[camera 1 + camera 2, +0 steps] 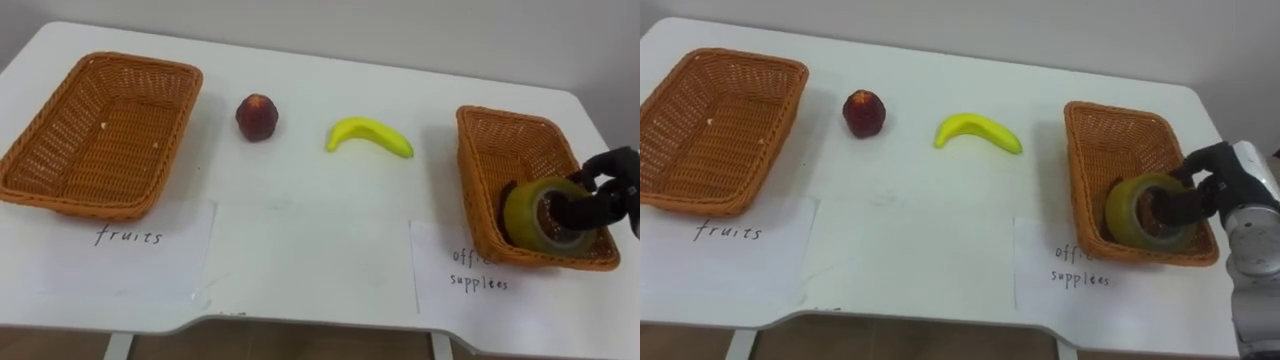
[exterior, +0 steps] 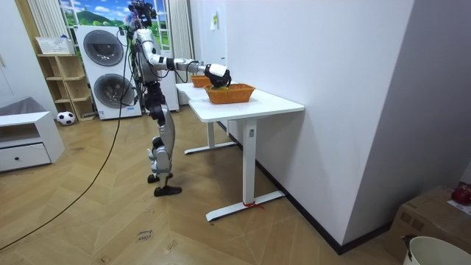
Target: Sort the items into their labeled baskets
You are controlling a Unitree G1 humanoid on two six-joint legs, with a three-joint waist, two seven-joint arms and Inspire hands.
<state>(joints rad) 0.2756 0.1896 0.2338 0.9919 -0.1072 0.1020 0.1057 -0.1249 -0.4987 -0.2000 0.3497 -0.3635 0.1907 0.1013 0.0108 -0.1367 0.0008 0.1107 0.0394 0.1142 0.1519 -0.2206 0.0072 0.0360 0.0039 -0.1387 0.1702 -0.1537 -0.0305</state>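
Note:
A yellowish roll of tape [image 1: 542, 214] [image 1: 1146, 212] lies tilted inside the right wicker basket [image 1: 490, 140] [image 1: 1092, 130], the one with the office supplies label in front. My right hand [image 1: 603, 194] [image 1: 1200, 190] reaches in from the right, its fingers curled through the roll's core and over its rim. A dark red apple [image 1: 257, 117] [image 1: 863, 112] and a yellow banana [image 1: 369, 135] [image 1: 978, 132] lie on the white table between the baskets. The left basket [image 1: 100, 130] [image 1: 710, 125], labelled fruits, holds nothing.
Two paper labels [image 1: 130, 245] [image 1: 460, 268] lie at the table's front edge. In the room view I stand at the table's long side [image 2: 243, 103], a wall behind it, with washing machines [image 2: 110, 70] at my back.

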